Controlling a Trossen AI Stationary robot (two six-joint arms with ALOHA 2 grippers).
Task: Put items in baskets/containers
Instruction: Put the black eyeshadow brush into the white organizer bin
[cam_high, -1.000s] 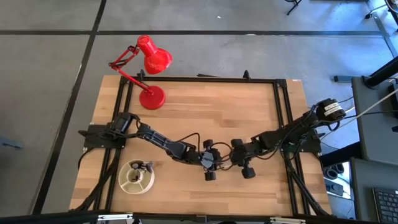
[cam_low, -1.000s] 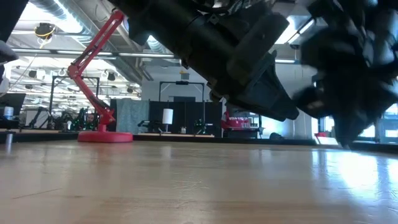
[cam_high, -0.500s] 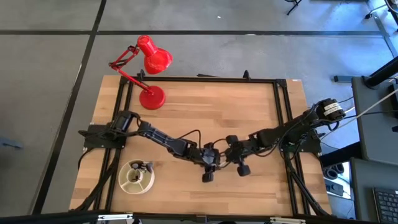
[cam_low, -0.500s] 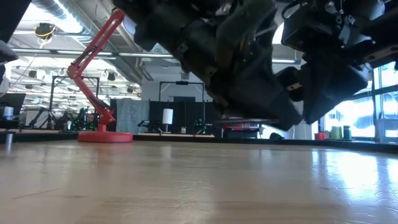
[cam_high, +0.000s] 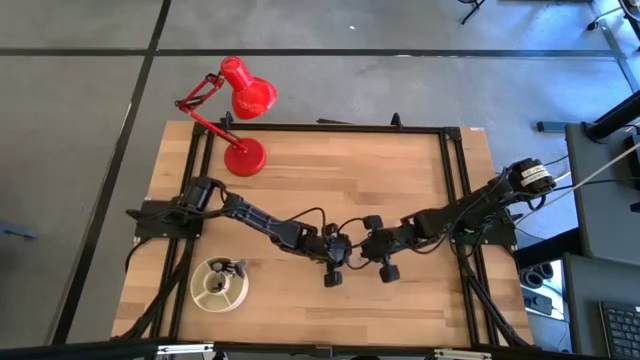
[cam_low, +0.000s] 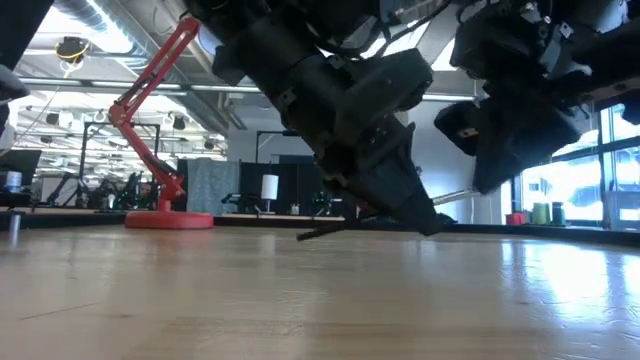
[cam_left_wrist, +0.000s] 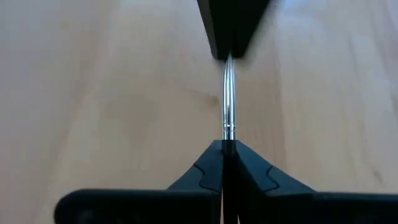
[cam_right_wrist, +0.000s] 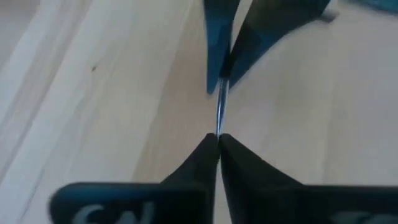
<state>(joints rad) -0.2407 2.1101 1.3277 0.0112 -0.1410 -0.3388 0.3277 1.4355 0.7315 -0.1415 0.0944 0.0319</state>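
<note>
One thin makeup brush (cam_low: 340, 230) with a dark handle and silver ferrule (cam_left_wrist: 227, 99) spans the gap between my two grippers at the table's middle. My left gripper (cam_high: 337, 256) is shut on it from the left. My right gripper (cam_high: 368, 247) is shut on its other end from the right. The round cream-white dish (cam_high: 220, 284) stands near the front left corner with a few brushes (cam_high: 233, 267) leaning on its rim. My left gripper pinches the brush between its two fingertips (cam_left_wrist: 211, 163), where the silver ferrule (cam_left_wrist: 228, 134) meets the handle. The fingers slant down toward the right and cross the brush at a steep angle. The dark handle (cam_low: 325, 233) sticks out behind, low over the table. My right gripper pinches the ferrule's far end (cam_right_wrist: 219, 127) between its two fingertips (cam_right_wrist: 205, 152), coming from the table's right, along the brush. That end sits higher than the handle end, so the brush is tilted.
A red desk lamp (cam_high: 240, 100) stands with its round base (cam_high: 245, 157) at the far left of the table. A black frame (cam_high: 450, 180) runs along the table's edges. Bare wood lies in front of and behind the grippers.
My left gripper has tipped down and shut on the brush. My right gripper has moved toward the table's left, closer to the left one. The brush now shows slanted between them in the low view.
</note>
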